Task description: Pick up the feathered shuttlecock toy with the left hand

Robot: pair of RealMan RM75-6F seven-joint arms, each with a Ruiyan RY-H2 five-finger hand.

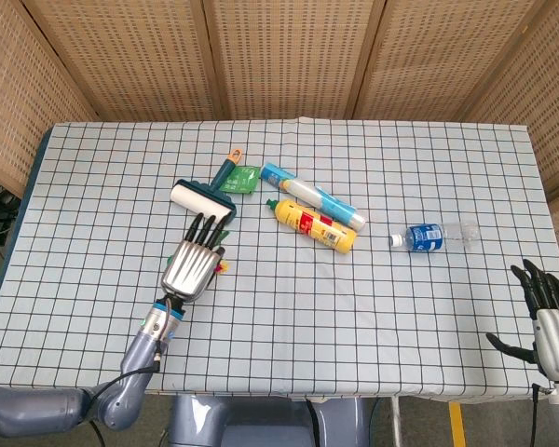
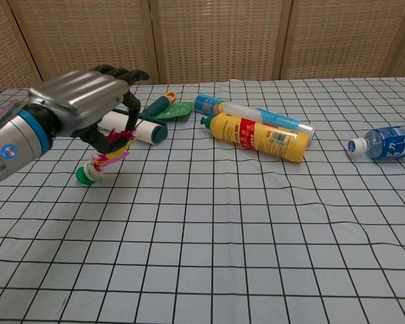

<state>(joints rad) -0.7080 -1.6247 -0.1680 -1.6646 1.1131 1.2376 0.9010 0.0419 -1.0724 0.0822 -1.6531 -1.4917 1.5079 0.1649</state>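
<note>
The feathered shuttlecock toy (image 2: 102,162) has pink and yellow feathers and a green base. It hangs tilted from my left hand (image 2: 81,101), whose fingers grip the feathers, with the base low over the checked tablecloth. In the head view the left hand (image 1: 192,264) covers most of the toy; only a bit of colour (image 1: 222,267) peeks out at its right side. My right hand (image 1: 544,307) stands at the table's near right corner, fingers spread and holding nothing.
A lint roller (image 2: 131,127) lies just behind the left hand, with a green packet (image 2: 175,111) beside its handle. A yellow bottle (image 2: 256,136) and a blue-white tube (image 2: 256,113) lie at centre. A water bottle (image 2: 386,142) lies at right.
</note>
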